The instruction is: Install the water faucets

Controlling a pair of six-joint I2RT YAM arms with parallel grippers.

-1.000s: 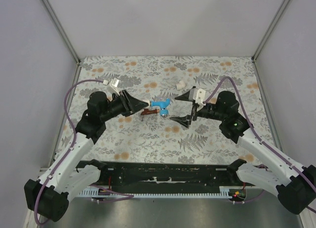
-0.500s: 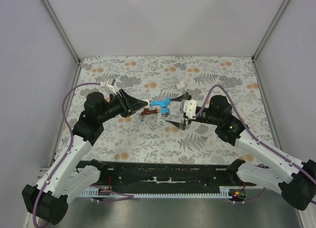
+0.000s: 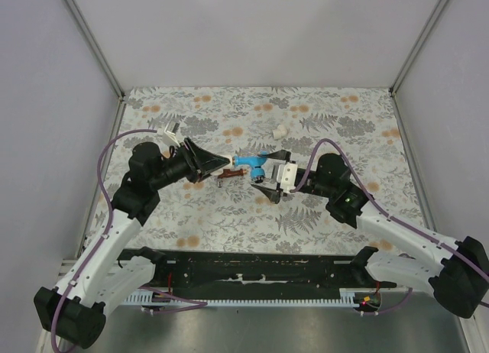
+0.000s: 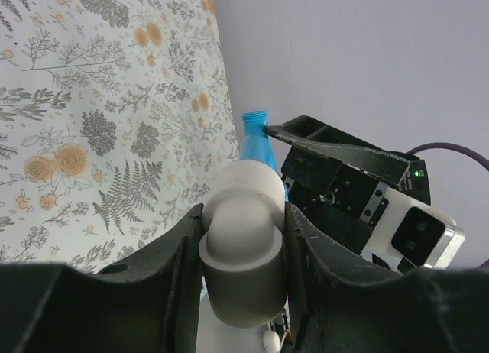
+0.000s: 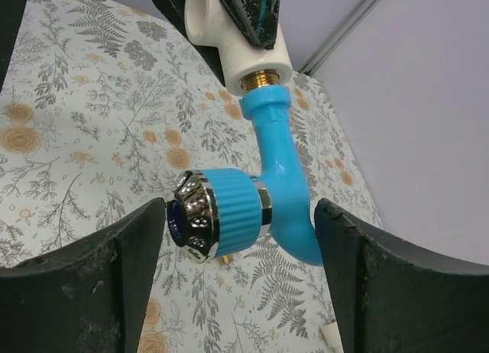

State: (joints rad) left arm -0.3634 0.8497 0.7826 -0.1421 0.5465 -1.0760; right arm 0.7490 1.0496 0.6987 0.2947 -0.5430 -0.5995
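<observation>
My left gripper (image 3: 227,160) is shut on a white elbow fitting (image 4: 243,246) and holds it above the table. The blue faucet (image 3: 252,163) is joined to that fitting by a brass thread and sticks out to the right. In the right wrist view the blue faucet (image 5: 279,162) hangs from the fitting (image 5: 244,47), and its chrome-tipped ribbed knob (image 5: 202,215) points left. My right gripper (image 3: 269,173) is open with one finger on each side of the faucet, close but apart (image 5: 241,238). The dark red-brown faucet (image 3: 228,173) lies on the table just below the left fingertips.
A small white stubby fitting (image 3: 280,131) lies on the floral table cover (image 3: 344,116) behind the grippers; it also shows in the right wrist view (image 5: 330,336). Grey walls enclose the table on three sides. A black rail (image 3: 252,273) runs along the near edge.
My right gripper has moved left and now straddles the blue faucet, still open. My left gripper has kept hold of the fitting and barely moved.
</observation>
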